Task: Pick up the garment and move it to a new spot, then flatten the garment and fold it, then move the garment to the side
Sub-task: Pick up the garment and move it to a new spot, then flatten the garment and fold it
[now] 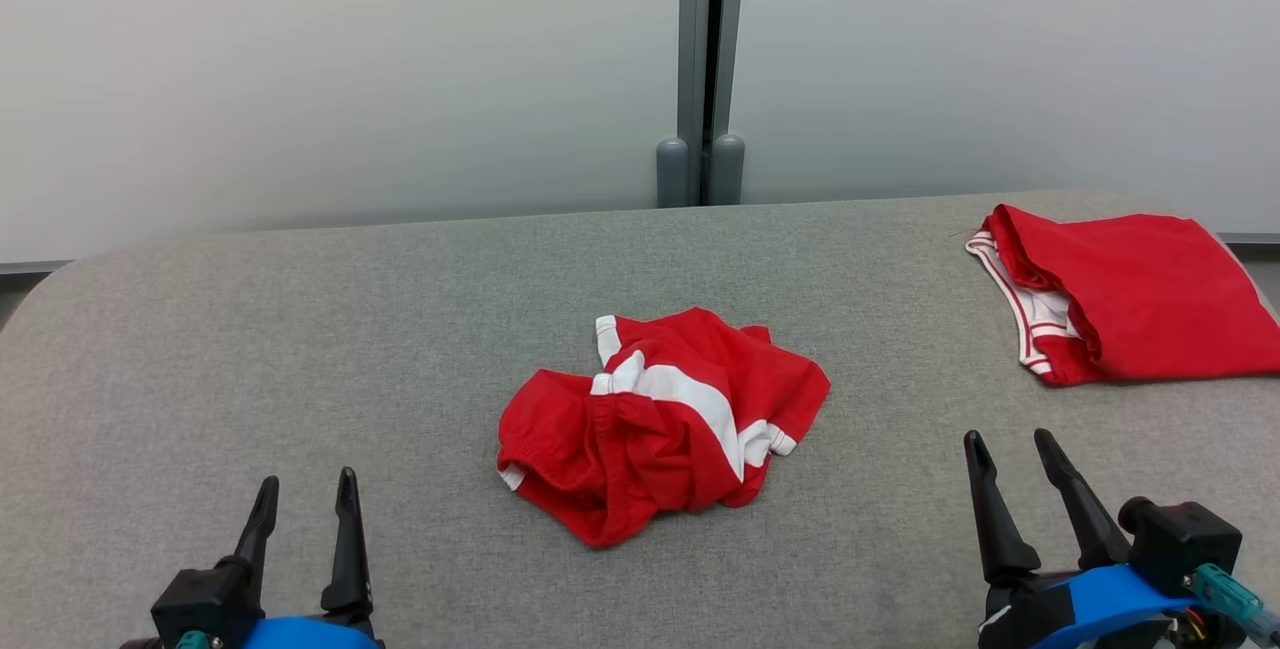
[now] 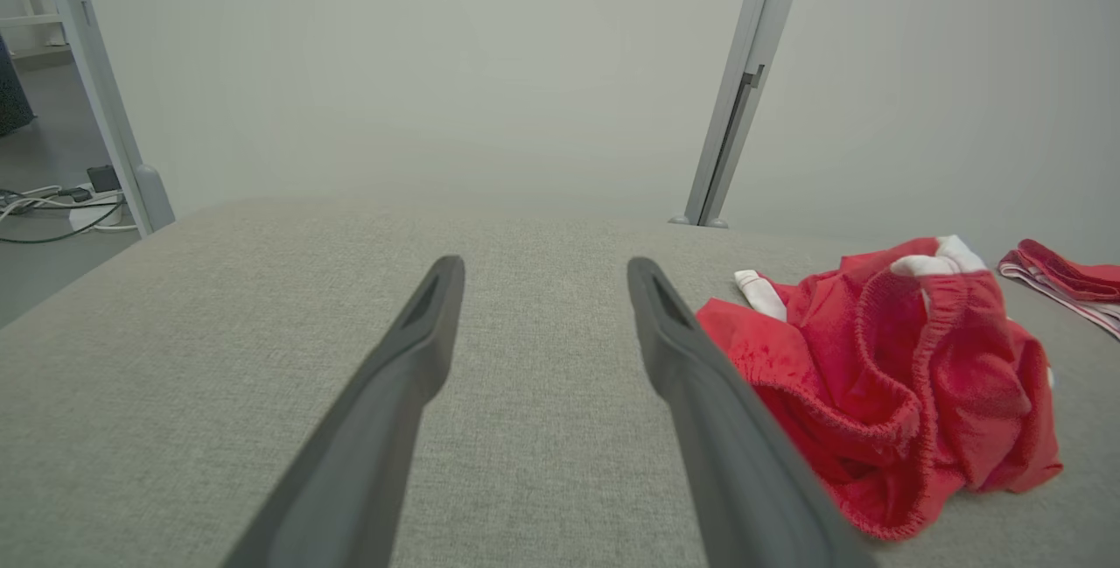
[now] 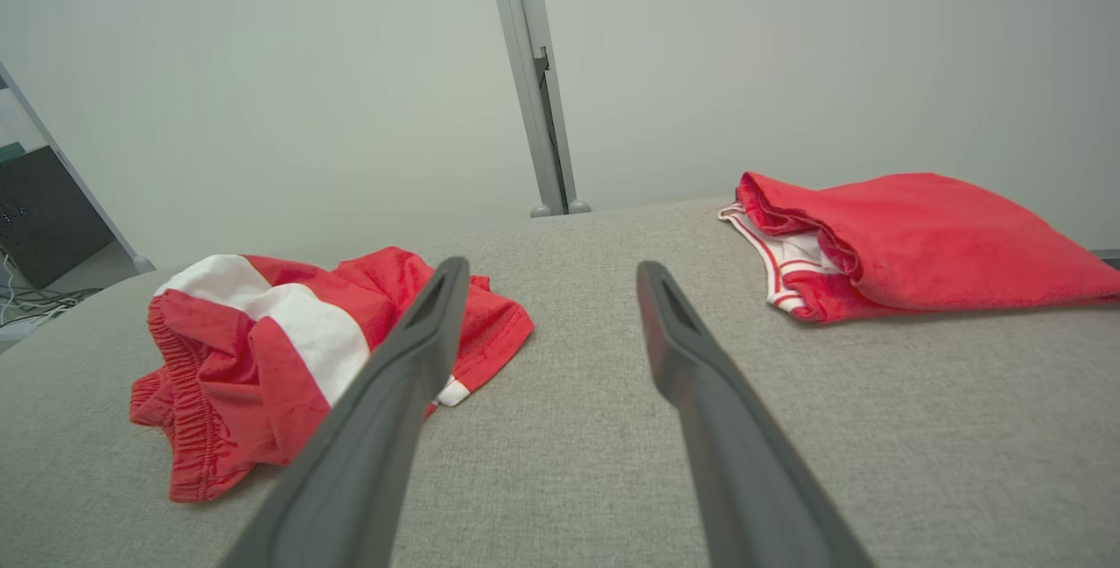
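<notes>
Plainly, nothing of the job is done yet. The garment (image 1: 660, 419) lies crumpled in a heap at the middle of the table (image 1: 300, 329), between my two grippers and a little ahead of them. My left gripper (image 1: 308, 481) and right gripper (image 1: 1008, 439) both stand with fingers parted and nothing between them, low at the near edge, apart from the cloth. So the lift, the move, the flattening, the fold and the shift aside are all left to do.

A second red piece (image 1: 1130, 289) lies folded at the far right; I judge it finished and not mine to handle now.

My left wrist view adds the heap's elastic waistband (image 2: 927, 323) close up, and cables (image 2: 52, 209) on the floor. My right wrist view adds the white stripe (image 3: 289, 323) broadside and a dark shape (image 3: 35, 209) at its left edge, perhaps a screen, too cut off to tell.
</notes>
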